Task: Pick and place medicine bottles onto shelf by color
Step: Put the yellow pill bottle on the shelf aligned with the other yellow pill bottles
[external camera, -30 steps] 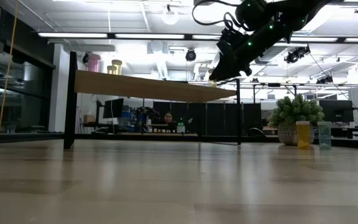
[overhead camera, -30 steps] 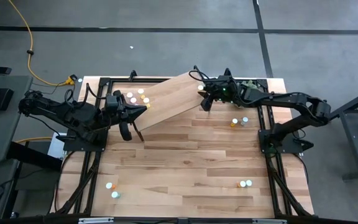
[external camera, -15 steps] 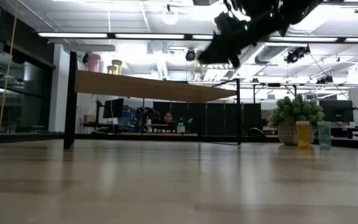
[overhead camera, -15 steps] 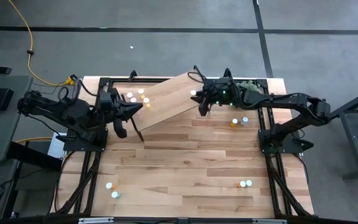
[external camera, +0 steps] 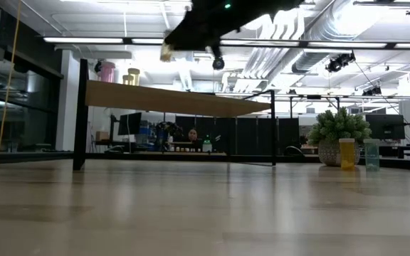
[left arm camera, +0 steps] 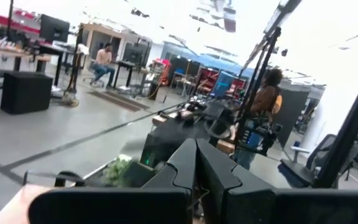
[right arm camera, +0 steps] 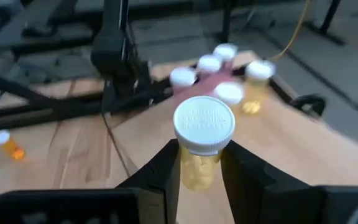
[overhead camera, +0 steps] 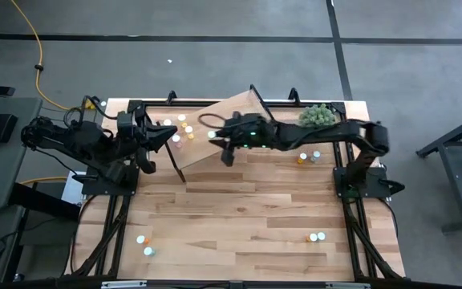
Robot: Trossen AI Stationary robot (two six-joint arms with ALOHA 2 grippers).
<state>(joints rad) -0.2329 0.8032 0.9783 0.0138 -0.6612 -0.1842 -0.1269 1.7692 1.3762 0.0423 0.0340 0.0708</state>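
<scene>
My right gripper point(overhead camera: 215, 135) is shut on a yellow medicine bottle with a white cap point(right arm camera: 204, 123) and holds it above the light-wood shelf point(overhead camera: 239, 108). The same bottle shows high in the low view point(external camera: 166, 51). Several white-capped bottles point(right arm camera: 209, 62) stand on the shelf's left end point(overhead camera: 181, 120). My left gripper point(overhead camera: 170, 134) is shut and empty beside that end, its fingers together in the left wrist view point(left arm camera: 196, 158). My right gripper pinches the yellow bottle's body just under its white cap point(right arm camera: 197, 168) between its two fingers. The fingers come from the table's right, slanting down. The bottle sits about upright, cap up, lifted clear above the shelf.
An orange bottle point(overhead camera: 301, 158) and a teal bottle point(overhead camera: 316, 156) stand on the table right of the shelf, beside the green ball plant point(overhead camera: 315, 115). Two bottles stand near the front right point(overhead camera: 316, 237) and two near the front left point(overhead camera: 144, 245).
My right gripper has carried the yellow bottle toward the table's left, along above the shelf, and has risen. My left gripper has drawn back a little toward the table's left and far edge.
</scene>
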